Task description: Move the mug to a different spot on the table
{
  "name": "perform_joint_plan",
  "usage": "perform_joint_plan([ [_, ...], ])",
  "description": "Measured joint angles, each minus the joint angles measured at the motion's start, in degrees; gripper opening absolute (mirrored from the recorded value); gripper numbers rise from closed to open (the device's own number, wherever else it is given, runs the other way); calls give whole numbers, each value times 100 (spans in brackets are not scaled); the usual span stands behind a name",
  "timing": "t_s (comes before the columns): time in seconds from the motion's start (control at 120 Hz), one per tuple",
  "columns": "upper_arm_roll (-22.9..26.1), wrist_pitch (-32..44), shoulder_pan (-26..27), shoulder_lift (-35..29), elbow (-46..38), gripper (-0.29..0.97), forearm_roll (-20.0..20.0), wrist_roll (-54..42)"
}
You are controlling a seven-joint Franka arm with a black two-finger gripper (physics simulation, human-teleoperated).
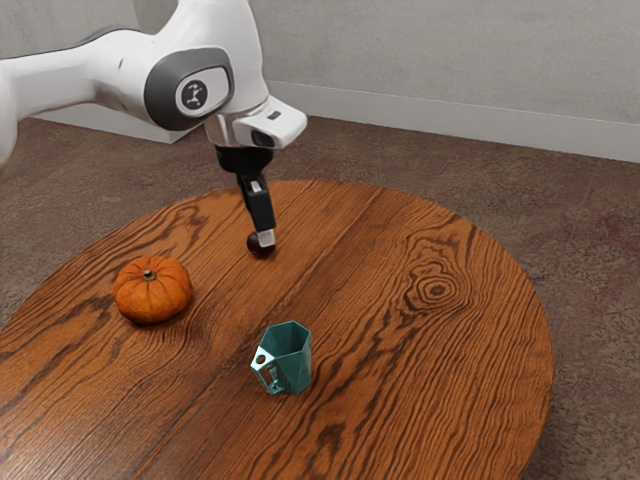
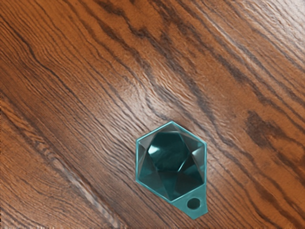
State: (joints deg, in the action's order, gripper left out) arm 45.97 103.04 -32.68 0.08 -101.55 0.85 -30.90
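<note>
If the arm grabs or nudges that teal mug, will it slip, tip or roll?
The mug looks rigid with flat facets, so it probably won't roll, and flat sides should grip well. It stands upright and empty, likely light, so a high push might tip it. Its glossy finish may be slightly slippery.

On the table [image 1: 430, 390] sit a teal mug [image 1: 284, 358], a pumpkin [image 1: 152, 289] and perhaps a dark ball [image 1: 260, 246].

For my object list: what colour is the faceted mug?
Teal; the faceted hexagonal mug shows best in the wrist view.
</note>
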Motion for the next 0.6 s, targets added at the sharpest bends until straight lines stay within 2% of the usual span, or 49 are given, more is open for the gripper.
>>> perform_joint_plan([
  [0.1, 0, 2, -37, -44, -92, 68, 0, -42],
  [0.25, 51, 9, -165, -358, -691, 68, -69, -90],
  [0.392, 69, 103, 76, -528, -1354, 68, -468, -125],
  [0.6, 42, 483, 18, -769, -2243, 68, -931, -166],
])
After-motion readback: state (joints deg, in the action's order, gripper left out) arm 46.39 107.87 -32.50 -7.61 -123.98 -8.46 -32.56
